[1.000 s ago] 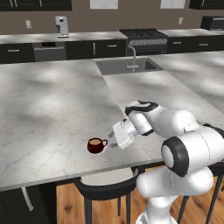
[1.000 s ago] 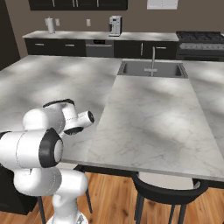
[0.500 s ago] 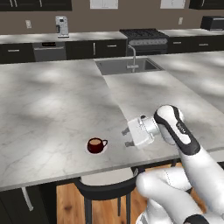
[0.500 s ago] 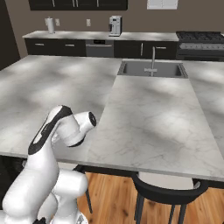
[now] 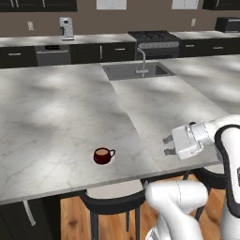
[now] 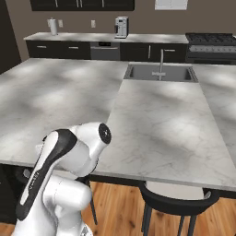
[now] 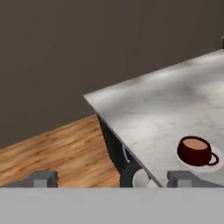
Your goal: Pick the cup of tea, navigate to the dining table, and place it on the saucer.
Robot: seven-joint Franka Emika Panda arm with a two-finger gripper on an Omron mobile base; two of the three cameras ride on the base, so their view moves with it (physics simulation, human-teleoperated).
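The maroon cup of tea [image 5: 102, 155] stands upright on the saucer [image 5: 95, 162], a thin pale ring under it, near the front edge of the marble dining table [image 5: 56, 117]. My gripper [image 5: 168, 146] hangs open and empty to the right of the cup, well apart from it, its fingers pointing left towards the cup. In the hand view the cup [image 7: 196, 151] with its brown tea sits on the saucer [image 7: 217, 165] at the lower right. There the gripper [image 7: 113, 178] has both fingertips [image 7: 42, 178] wide apart with nothing between them.
A sink with a faucet [image 5: 141, 64] is set into the far side of the table. A black stool [image 5: 112, 199] stands under the front edge below the cup, and another stool [image 6: 177, 203] is in the right base view. Behind are dark cabinets, a stove [image 5: 153, 37] and a coffee machine [image 5: 66, 28].
My arm has drawn back to the right, taking the gripper from right beside the cup to well clear of it. The cup has stayed in place on the saucer.
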